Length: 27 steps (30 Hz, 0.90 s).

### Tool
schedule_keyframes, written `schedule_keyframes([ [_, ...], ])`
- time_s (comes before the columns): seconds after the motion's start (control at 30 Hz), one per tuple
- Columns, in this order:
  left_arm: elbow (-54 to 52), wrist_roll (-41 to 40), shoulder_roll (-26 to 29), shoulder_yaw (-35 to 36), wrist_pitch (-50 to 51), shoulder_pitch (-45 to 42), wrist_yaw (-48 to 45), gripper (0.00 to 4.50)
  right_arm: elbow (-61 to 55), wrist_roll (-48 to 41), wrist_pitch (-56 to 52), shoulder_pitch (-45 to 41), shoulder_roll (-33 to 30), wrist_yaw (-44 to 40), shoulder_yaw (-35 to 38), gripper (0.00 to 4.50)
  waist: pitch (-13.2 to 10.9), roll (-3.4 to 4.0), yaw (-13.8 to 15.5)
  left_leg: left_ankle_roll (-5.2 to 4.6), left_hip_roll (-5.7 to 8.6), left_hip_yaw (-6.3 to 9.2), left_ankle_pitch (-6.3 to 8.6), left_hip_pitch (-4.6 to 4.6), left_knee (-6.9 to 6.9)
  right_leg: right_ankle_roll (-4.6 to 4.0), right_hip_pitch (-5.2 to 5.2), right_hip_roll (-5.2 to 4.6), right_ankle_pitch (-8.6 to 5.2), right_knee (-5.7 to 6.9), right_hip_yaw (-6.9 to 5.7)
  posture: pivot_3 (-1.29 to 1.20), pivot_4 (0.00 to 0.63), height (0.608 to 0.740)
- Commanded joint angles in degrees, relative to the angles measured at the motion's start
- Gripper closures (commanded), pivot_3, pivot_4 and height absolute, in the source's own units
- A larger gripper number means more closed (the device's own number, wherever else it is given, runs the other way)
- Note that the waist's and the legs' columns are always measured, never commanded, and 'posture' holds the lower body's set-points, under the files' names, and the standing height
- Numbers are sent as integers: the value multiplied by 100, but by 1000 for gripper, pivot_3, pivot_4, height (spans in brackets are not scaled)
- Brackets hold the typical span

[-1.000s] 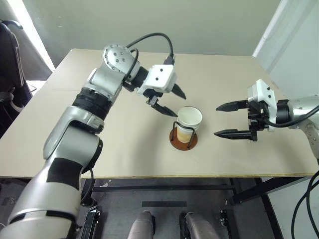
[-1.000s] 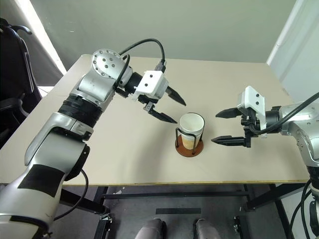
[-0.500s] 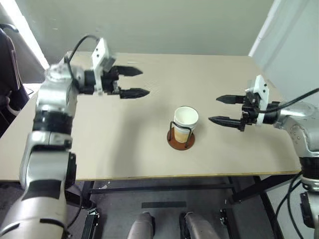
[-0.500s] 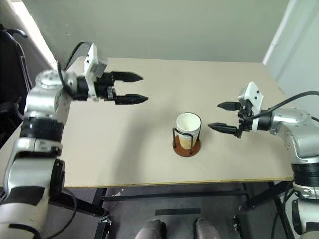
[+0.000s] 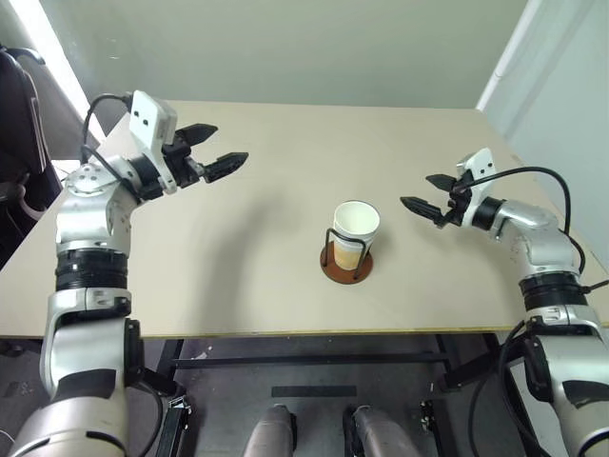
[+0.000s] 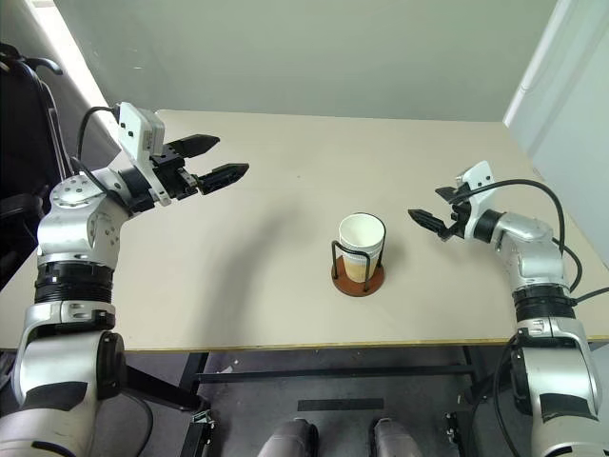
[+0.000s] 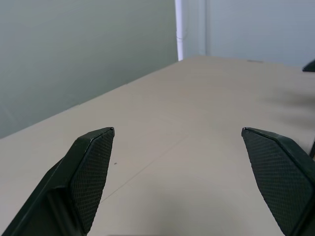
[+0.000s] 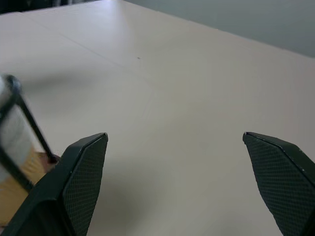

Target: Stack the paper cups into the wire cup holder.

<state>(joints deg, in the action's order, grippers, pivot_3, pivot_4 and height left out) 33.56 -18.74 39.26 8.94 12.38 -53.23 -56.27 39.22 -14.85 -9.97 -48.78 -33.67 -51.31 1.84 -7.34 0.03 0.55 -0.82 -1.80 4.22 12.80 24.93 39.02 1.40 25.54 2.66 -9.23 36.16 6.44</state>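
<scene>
Head views: paper cups [image 5: 356,227] nested upright in the wire cup holder [image 5: 346,264] near the middle of the table [image 5: 238,276]. Left gripper [image 5: 215,149] spread wide over the far left, empty. Right gripper [image 5: 428,194] just right of the cups, also spread, empty.

Left wrist view: fingers [image 7: 91,167] parted above bare tabletop.

Right wrist view: fingers [image 8: 83,172] parted, holder wire and cup beside one finger.

A pale beige counter [image 5: 238,257] spans most of the head-camera frame, its near edge running along the lower third. A faint seam crosses its surface at the left. Just right of centre stands the wire cup holder [image 5: 346,267], its reddish-brown disc base flat on the counter, with paper cups [image 5: 356,228] nested upright inside its black wire loops.
</scene>
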Motion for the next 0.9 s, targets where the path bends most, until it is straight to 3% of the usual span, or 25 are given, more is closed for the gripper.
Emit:
schedule_keyframes([
  [0.03, 142, -42, 0, 179, -117, -20, 64, 48, 546, 88, 527, -333, 50, 190, 268, 0, 0, 1, -13, 0, 0, 0, 0, 0, -1, -1, 2, 0, 0, 0, 1, 0, 150, 740],
  [0.47, 157, -23, -416, 396, -560, 603, 791, 48, 1824, 450, 1448, -712, 534, 916, 363, 0, -1, 1, -32, 2, 0, -1, 1, 6, -37, 3, 21, 0, 10, -6, 0, 0, 150, 740],
  [0.9, -271, -317, -561, 695, -422, 729, 1246, 48, 2002, 568, 1683, -768, 738, 1037, 344, 0, -1, 1, -42, 3, -1, 0, 2, 5, -49, -5, 23, 0, 10, -10, 0, 0, 150, 740],
])
